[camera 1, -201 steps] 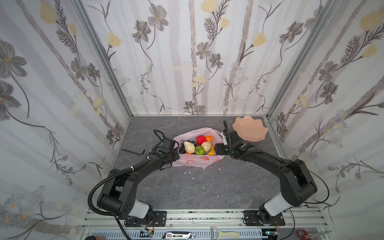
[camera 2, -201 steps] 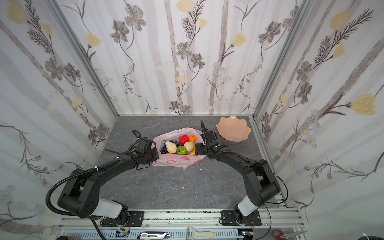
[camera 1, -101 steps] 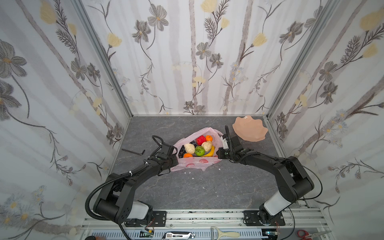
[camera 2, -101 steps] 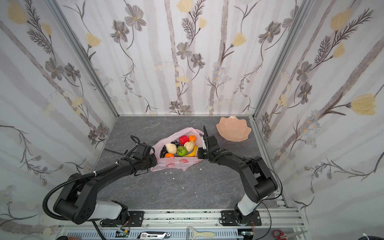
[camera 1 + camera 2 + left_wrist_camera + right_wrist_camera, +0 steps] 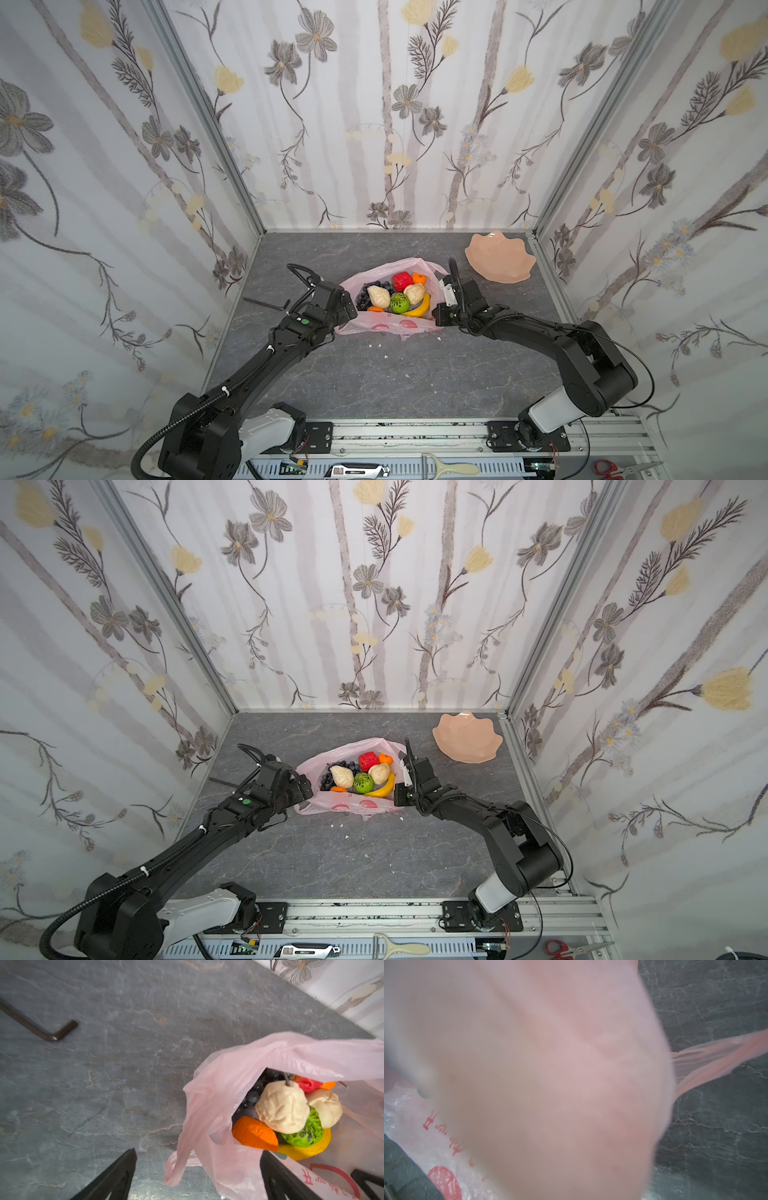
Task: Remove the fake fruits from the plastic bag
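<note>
2 grippers had just swapped roles: the left gripper (image 5: 348, 308), at the 9 o'clock rim of the plastic bag (image 5: 384, 326), had opened wide and empty, while the right gripper (image 5: 437, 316) had clamped shut on the 3 o'clock rim, leaving 8 fake fruits (image 5: 395, 295) inside at the centre of the table (image 5: 374, 374), likely ready for picking.

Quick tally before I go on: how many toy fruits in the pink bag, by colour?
Red toy apple: 1
Orange round toy fruits: 2
Beige lumpy toy fruits: 2
Bumpy green toy fruit: 1
Yellow toy banana: 1
Dark purple toy grape bunch: 1
Total: 8, all in the translucent pink plastic bag
</note>
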### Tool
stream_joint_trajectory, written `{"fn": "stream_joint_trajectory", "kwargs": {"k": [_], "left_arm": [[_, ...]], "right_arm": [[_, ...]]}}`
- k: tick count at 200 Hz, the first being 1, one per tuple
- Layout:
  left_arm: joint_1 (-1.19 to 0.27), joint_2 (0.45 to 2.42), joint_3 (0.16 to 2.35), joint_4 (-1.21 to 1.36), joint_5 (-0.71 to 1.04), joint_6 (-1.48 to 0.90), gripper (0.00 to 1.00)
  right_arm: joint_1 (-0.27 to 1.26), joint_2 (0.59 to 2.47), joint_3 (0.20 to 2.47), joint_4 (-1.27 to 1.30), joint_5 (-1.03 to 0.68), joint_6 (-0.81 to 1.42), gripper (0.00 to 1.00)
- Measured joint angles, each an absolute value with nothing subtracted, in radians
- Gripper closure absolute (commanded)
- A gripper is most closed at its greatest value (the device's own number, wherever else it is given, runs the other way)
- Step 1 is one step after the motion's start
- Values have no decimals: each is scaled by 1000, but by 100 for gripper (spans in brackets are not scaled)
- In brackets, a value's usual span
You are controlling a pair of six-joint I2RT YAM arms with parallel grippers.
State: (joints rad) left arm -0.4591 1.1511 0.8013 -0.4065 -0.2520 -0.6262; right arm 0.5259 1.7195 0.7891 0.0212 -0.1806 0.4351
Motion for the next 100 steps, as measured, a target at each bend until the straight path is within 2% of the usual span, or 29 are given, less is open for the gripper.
{"fn": "stream_joint_trajectory", "kwargs": {"k": [20,56,100], "left_arm": [[-527,1198,913,-479,-364,-592,3],[-630,1399,1060,-549,-503,-515,2],[-566,1580,1111,-580,-558,-497,11]], "right_arm": [[529,1705,785,15,-173,432,90],[535,1675,785,10,-162,426,90],[537,1635,776,9,-149,425,88]]}}
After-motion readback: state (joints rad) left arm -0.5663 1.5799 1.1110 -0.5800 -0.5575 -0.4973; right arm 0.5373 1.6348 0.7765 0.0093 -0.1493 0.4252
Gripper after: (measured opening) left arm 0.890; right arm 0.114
